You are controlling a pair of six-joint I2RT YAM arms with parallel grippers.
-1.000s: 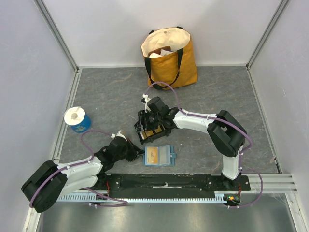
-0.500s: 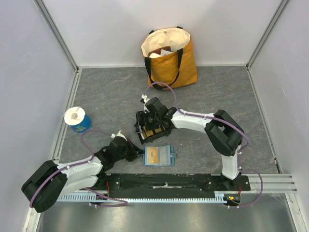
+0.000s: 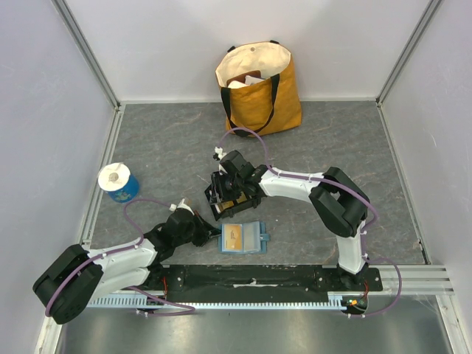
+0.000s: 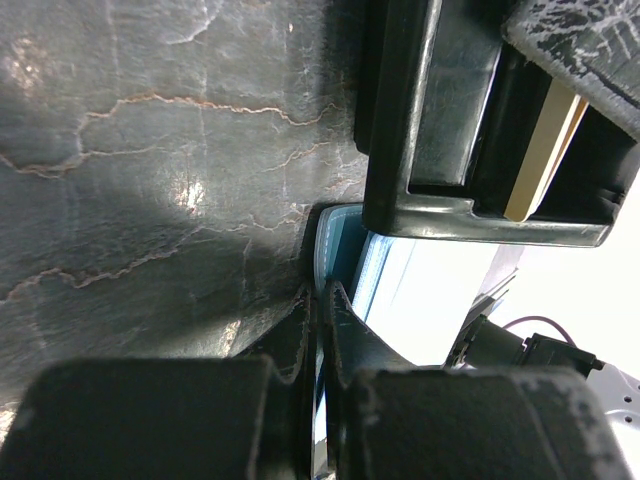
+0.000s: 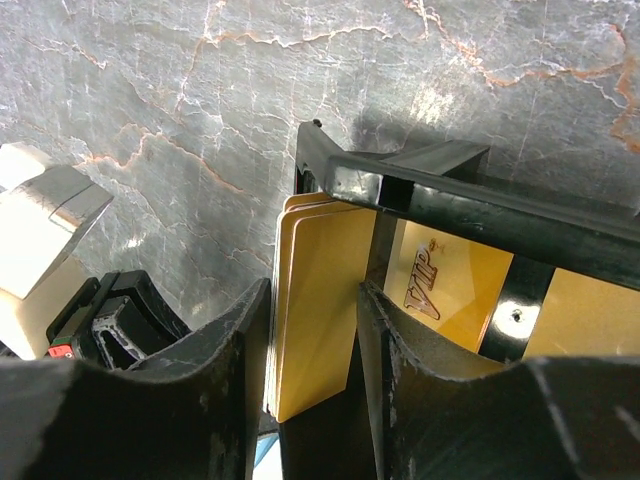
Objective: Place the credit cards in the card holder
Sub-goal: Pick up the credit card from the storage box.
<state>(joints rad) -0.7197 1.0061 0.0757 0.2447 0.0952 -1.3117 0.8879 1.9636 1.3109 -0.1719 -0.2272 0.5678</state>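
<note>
The teal card holder point(image 3: 252, 238) lies open near the front, a tan card point(image 3: 234, 236) lying in its left half. My left gripper point(image 3: 214, 234) is shut on its left edge; in the left wrist view that gripper point(image 4: 322, 290) pinches the thin teal edge of the card holder point(image 4: 335, 235). The gold credit cards point(image 5: 312, 300) stand as a stack in the black tray point(image 5: 440, 190). My right gripper point(image 5: 312, 330) is open around that stack. Its left finger point(image 5: 215, 370) touches the cards, and a dark gap separates them from the other finger. A VIP card point(image 5: 445, 285) lies beyond.
An orange and cream tote bag point(image 3: 259, 87) stands against the back wall. A blue roll point(image 3: 118, 181) sits at the left edge. The black tray point(image 3: 218, 212) lies just behind the card holder. Grey walls close in both sides.
My right gripper has closed slightly over the tray. The left arm and the card holder have not moved.
</note>
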